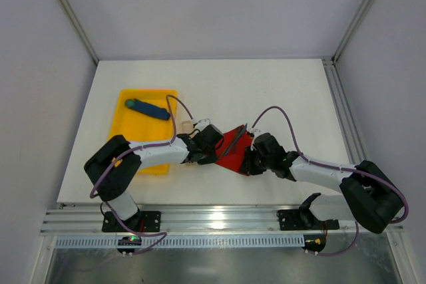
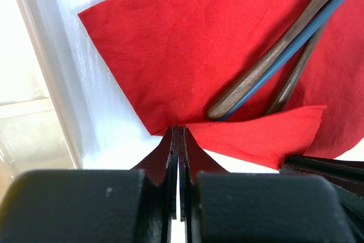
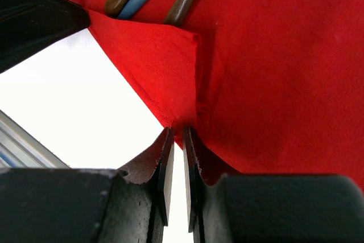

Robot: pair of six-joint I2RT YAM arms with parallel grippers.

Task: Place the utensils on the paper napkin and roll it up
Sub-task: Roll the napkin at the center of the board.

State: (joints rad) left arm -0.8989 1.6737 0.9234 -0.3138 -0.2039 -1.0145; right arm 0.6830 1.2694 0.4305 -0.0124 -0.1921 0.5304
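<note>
- Now the left end effector (image 2: 179, 133) pinches the near edge of the paper napkin (image 2: 187, 44).
- The right end effector (image 3: 177, 133) is at that edge too, still partly open.
- The utensils (image 2: 267, 66) lie just past both, slanting.

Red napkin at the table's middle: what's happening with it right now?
Both arms are working on the red napkin. The left gripper pinches its near edge, and the right gripper is beside it at that edge, still partly open. The brown wooden utensils already lie on the sheet, and a flap of that edge is folded over near their ends, so rolling looks barely begun. A yellow tray holding a blue stick sits to the left.
</note>
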